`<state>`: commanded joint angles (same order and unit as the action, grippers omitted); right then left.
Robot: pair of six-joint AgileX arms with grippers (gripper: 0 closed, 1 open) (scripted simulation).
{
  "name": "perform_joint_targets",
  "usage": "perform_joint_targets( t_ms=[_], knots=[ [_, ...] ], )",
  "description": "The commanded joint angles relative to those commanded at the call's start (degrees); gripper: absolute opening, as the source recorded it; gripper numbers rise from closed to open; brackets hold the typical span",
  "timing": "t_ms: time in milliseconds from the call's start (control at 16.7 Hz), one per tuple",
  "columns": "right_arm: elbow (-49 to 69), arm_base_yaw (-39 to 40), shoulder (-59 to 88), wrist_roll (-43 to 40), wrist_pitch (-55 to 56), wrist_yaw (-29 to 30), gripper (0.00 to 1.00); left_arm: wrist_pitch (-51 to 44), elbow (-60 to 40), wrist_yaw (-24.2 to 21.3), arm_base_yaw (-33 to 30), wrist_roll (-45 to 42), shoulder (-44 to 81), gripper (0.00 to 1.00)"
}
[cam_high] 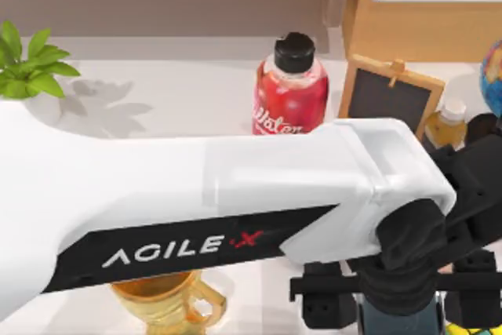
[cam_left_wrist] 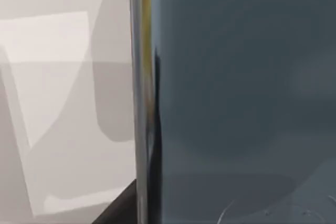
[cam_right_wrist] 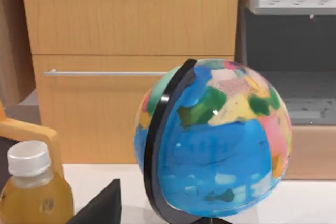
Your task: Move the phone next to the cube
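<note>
1. Phone [cam_high: 398, 318], a dark blue-grey slab with a smooth glossy face, stands at the table's near right, under the left gripper [cam_high: 392, 288].
2. Whether that gripper's fingers clasp it, I cannot tell.
3. Just right of the phone, a sliver of the cube [cam_high: 463, 327] shows yellow.
4. Behind stand a red bottle [cam_high: 290, 88], small chalkboard [cam_high: 388, 93], juice bottle [cam_high: 445, 125] and globe [cam_right_wrist: 215, 140].
5. An amber cup [cam_high: 165, 300] sits near left.

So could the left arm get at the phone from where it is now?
Probably yes. In the top view the left gripper sits directly over the phone near the table's right front, and the left wrist view shows the phone very close, with nothing between them.
</note>
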<state>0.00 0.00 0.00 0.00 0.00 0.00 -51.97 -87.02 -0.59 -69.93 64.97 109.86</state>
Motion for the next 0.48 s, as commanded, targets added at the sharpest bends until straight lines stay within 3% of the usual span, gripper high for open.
perform_joint_targets(
  t_ms=[480],
  knots=[
    [0.0, 0.0, 0.0, 0.0, 0.0, 0.0, 1.0, 1.25, 5.71, 1.02, 0.71, 2.45, 9.01, 0.0]
  ],
)
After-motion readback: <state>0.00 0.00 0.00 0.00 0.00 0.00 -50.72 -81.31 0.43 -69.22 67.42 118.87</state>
